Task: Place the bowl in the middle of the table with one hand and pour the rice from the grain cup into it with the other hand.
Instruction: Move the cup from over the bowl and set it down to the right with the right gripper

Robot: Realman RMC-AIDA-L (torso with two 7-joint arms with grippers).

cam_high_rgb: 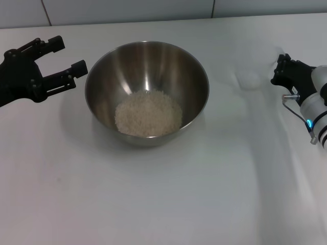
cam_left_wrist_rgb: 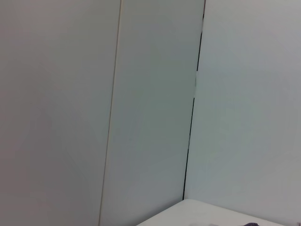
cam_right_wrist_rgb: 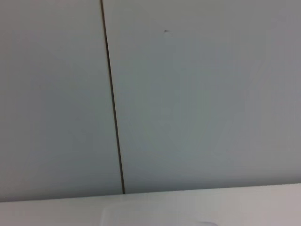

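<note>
Rice (cam_high_rgb: pixel 148 114), a pale granular heap, is held in the shiny round steel bowl (cam_high_rgb: pixel 189 71) mid-table (cam_high_rgb: pixel 163 204). Left black gripper (cam_high_rgb: pixel 65 58) is spread open beside it; the right gripper (cam_high_rgb: pixel 280 68) is shut.

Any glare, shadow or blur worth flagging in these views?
Head view: a bright vertical glare streak runs down the inner back wall of the bowl; soft shadow on the table around its base; the grain cup nearly vanishes against the white. Both wrist views: only flat, evenly lit wall panels and a table edge.

shiny steel bowl (cam_high_rgb: pixel 147 76) holds off-white rice (cam_high_rgb: pixel 148 113) (on a plain white table (cam_high_rgb: pixel 163 204)).
</note>
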